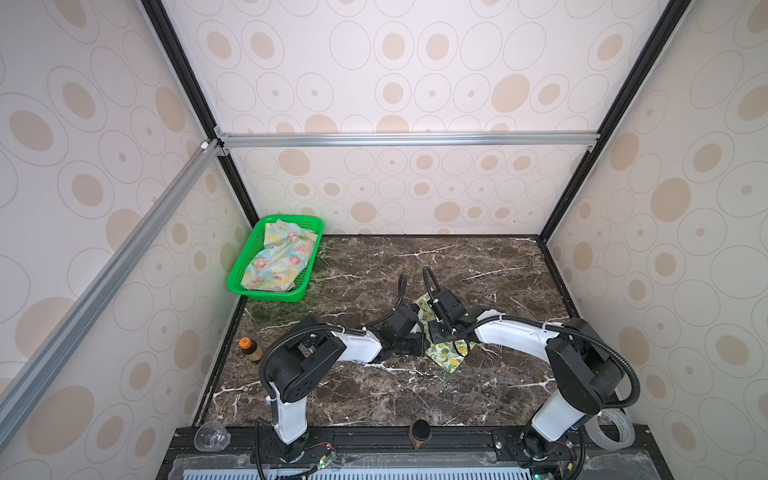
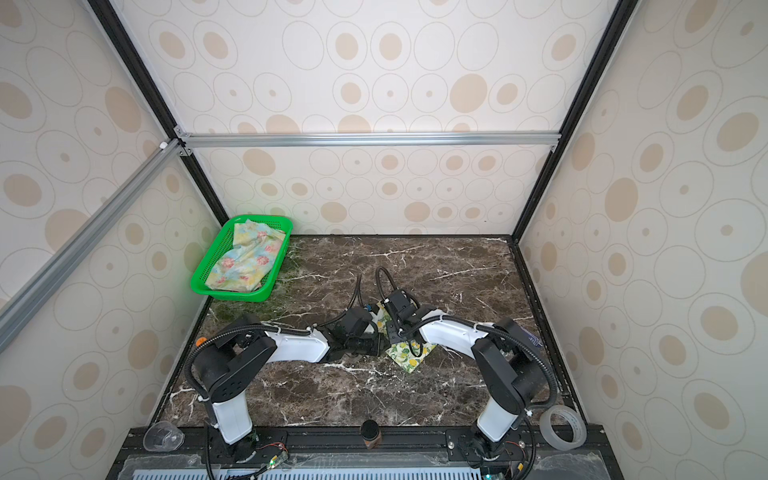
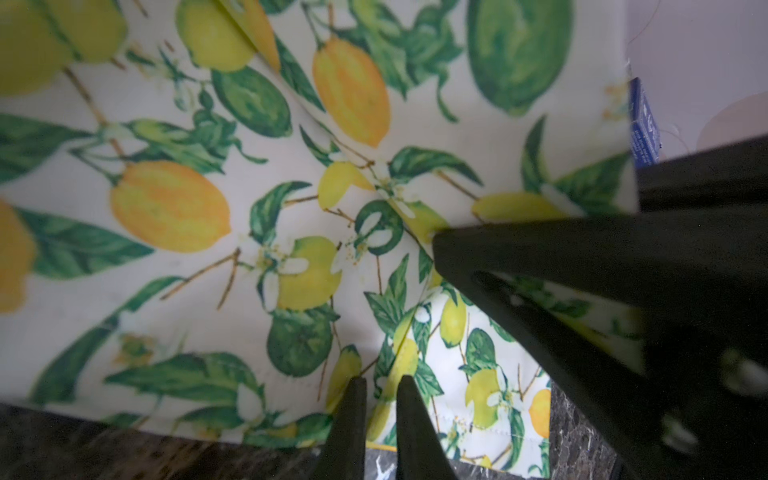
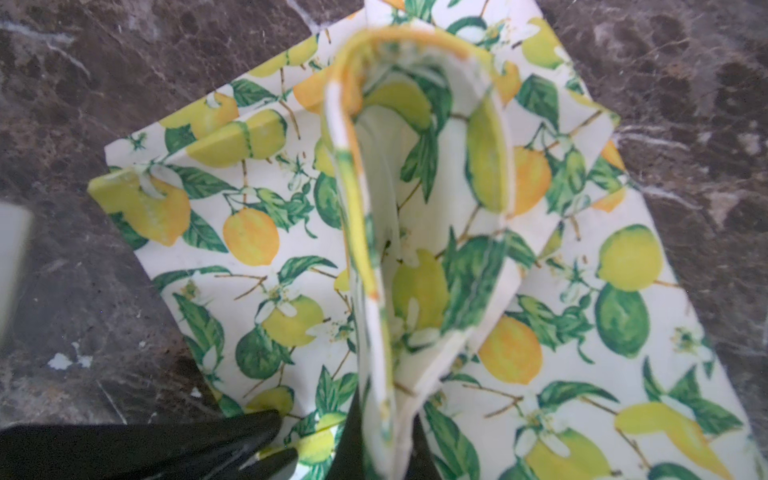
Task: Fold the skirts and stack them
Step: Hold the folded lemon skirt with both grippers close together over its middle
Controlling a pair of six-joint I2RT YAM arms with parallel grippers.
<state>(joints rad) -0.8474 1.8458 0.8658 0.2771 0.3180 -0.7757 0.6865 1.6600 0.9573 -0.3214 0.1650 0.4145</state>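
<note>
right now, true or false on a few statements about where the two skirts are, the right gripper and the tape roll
1. The floral skirt lies in the green basket. True.
2. The lemon skirt is in that basket too. False: it is on the marble table.
3. The right gripper is shut on a raised fold of the lemon skirt. True.
4. The two skirts are stacked. False: they lie apart.
5. The tape roll sits inside the basket. False: it is at the table's near right corner.
</note>
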